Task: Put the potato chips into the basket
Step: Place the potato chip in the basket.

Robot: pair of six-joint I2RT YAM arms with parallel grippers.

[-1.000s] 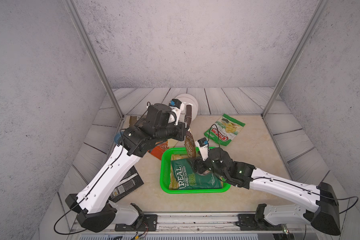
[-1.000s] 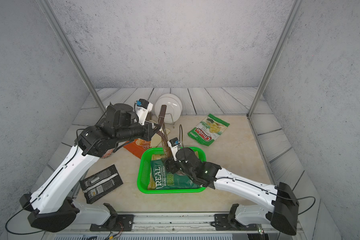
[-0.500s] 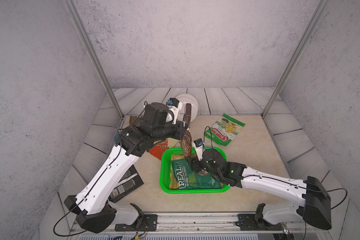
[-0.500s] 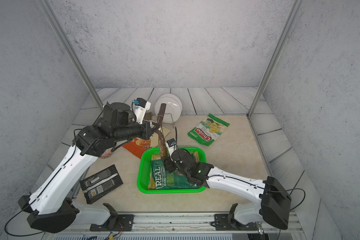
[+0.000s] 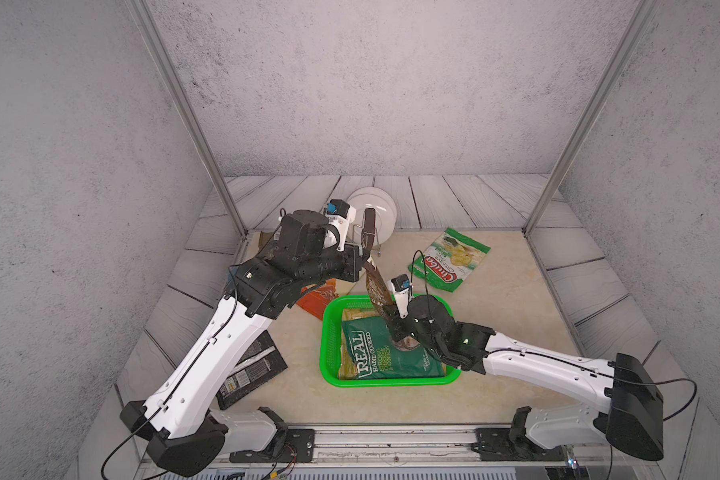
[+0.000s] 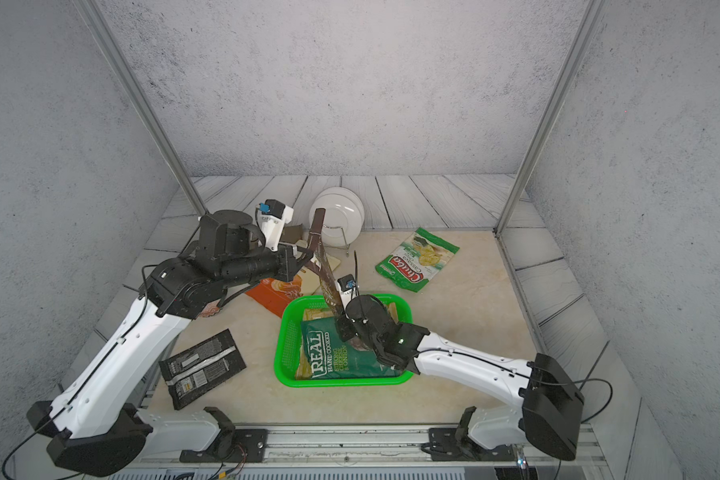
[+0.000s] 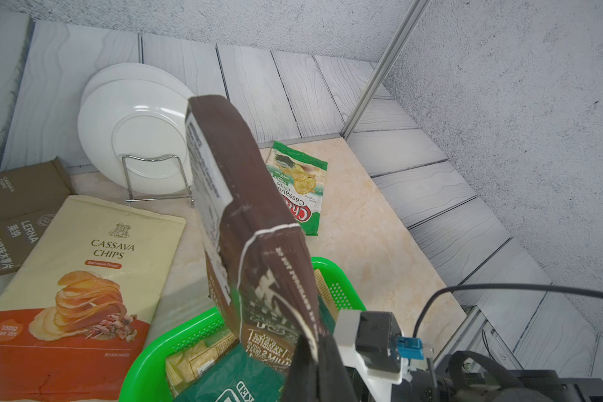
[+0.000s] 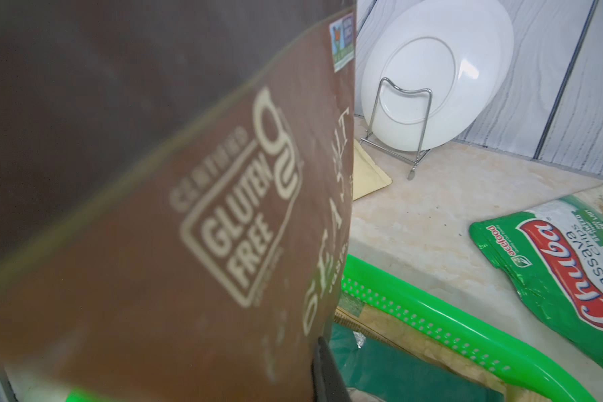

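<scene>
Progress is judged as partial. Two bags are seen inside the basket point(image 5: 327, 340) in both top views: a dark green bag point(image 5: 375, 353) lying over a tan bag point(image 5: 351, 308). A brown bag point(image 5: 376, 286) is held nearly upright over the far side of the basket, its lower end above the bags inside; it is pinched between the tightly closed jaws of the left gripper point(image 5: 364, 259). The right gripper point(image 5: 391, 326) is placed at the lower end of this bag, and it is clamped there. Left on the table point(image 5: 495, 332) are a green bag point(image 5: 449, 259) beyond the basket, a cream-and-orange bag point(image 7: 84, 271), an olive bag point(image 7: 18, 212) and a black bag point(image 6: 202, 370), so more than half of the work is judged to remain. The olive bag is shown clearly only by the left wrist view; in the top views it is mostly covered by the left arm point(image 5: 225, 345). The black bag is shown only in the top views. The right wrist view is mostly filled by the brown bag.
</scene>
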